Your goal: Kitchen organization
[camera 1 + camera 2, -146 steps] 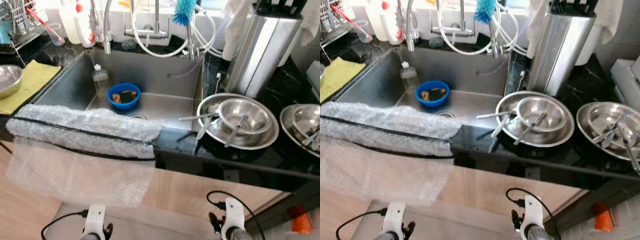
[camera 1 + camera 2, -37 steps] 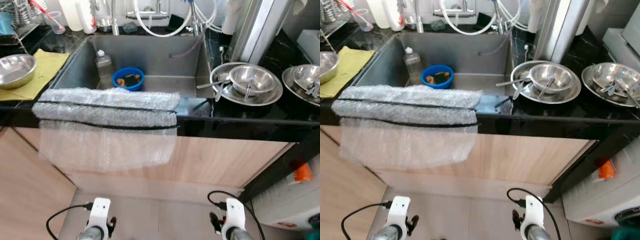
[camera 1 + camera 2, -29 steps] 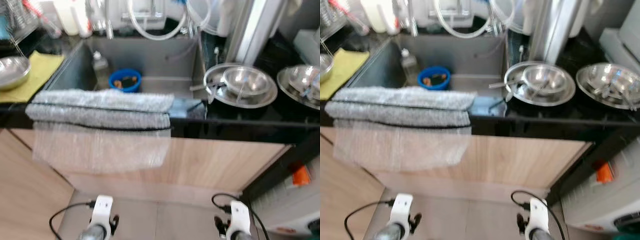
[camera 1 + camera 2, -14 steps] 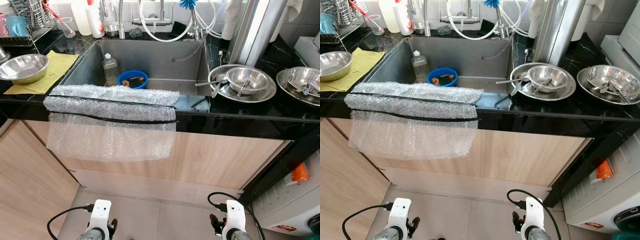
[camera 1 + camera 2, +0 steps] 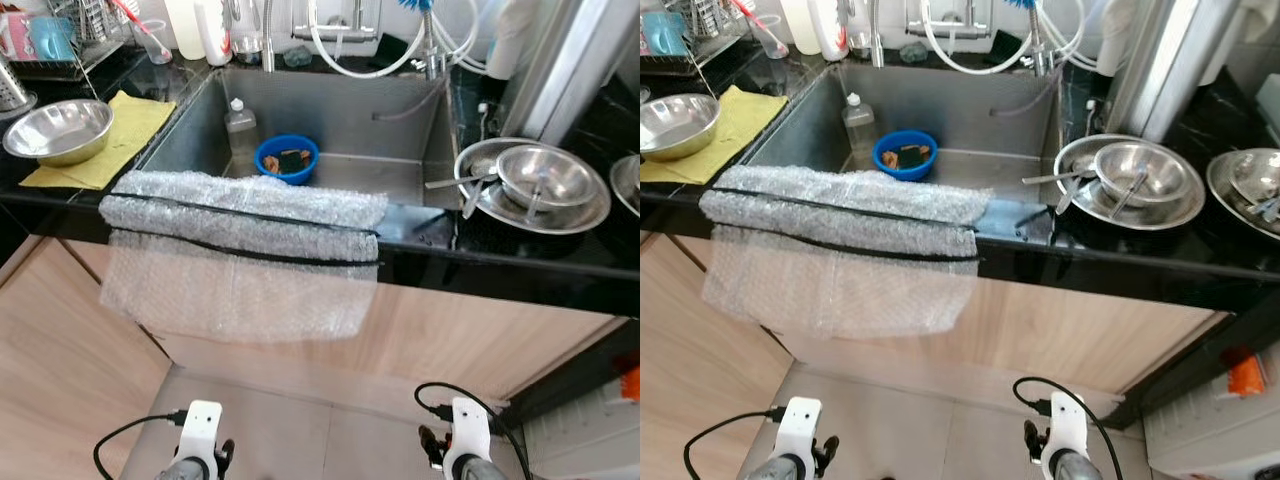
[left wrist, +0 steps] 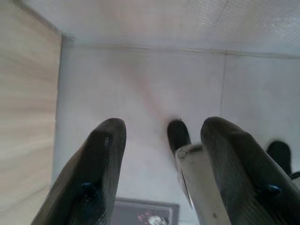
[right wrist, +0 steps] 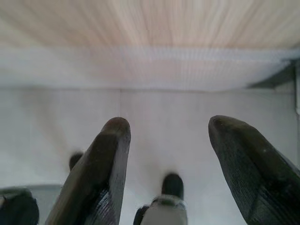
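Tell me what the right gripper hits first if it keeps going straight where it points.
Probably the pale tiled floor; the right gripper, fingers apart, aims down at it in front of the wooden cabinet.

Bubble wrap (image 5: 240, 250) is draping over the counter edge (image 5: 500, 275); pale floor tiles (image 6: 140, 84) are lying below.

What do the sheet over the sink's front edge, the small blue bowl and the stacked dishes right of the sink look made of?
Sheet: clear bubble wrap, going by its dimpled, translucent surface. Blue bowl: probably plastic, matte and uniformly coloured. Stacked dishes: polished metal, likely stainless steel, with mirror-like reflections.
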Robot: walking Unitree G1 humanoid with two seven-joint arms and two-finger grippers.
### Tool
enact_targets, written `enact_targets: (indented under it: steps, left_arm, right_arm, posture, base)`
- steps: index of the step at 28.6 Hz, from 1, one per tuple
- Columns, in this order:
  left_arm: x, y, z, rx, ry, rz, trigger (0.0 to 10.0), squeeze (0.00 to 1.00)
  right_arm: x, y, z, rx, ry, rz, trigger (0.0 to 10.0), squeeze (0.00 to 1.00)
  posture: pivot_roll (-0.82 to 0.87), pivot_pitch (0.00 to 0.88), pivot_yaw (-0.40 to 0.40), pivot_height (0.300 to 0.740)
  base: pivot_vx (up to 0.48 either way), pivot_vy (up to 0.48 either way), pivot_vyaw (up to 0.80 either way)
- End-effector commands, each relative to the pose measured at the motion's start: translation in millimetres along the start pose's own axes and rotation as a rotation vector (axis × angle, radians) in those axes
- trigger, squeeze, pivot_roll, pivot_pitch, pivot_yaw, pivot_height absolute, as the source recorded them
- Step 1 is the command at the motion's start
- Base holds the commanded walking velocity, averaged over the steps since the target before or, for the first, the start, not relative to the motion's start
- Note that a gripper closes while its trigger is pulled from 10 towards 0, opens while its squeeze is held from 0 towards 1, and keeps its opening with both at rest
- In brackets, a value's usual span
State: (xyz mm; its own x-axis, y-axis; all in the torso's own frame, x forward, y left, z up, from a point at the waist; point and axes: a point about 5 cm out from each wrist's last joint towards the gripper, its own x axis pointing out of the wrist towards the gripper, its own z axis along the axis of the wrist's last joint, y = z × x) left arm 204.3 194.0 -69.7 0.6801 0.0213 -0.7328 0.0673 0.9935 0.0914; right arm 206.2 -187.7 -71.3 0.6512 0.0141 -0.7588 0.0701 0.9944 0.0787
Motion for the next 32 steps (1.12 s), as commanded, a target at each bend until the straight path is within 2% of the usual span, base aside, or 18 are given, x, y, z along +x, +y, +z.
enact_targets:
  steps: [1, 28, 32]
  left_arm:
    - [-0.2, -5.1, -3.0, 0.003, 0.014, -0.014, 10.0, 0.0]
    - [-0.2, -5.1, -3.1, 0.004, 0.014, -0.014, 10.0, 0.0]
    - [-0.7, -9.7, -5.6, -0.002, 0.018, -0.039, 10.0, 0.0]
  right_arm:
    - [-3.5, -8.7, -11.4, -0.003, 0.038, -0.023, 10.0, 0.0]
    - [-3.5, -8.7, -11.4, -0.005, 0.038, -0.023, 10.0, 0.0]
    - [-3.4, -7.9, -11.8, -0.018, 0.046, -0.008, 10.0, 0.0]
  posture:
    - [0.02, 0.126, 0.018, 0.74]
    - [0.02, 0.126, 0.018, 0.74]
    - [0.02, 0.126, 0.018, 0.74]
  base:
    - [0.319, 0.0, 0.0]
    - [0.319, 0.0, 0.0]
    - [0.0, 0.0, 0.0]
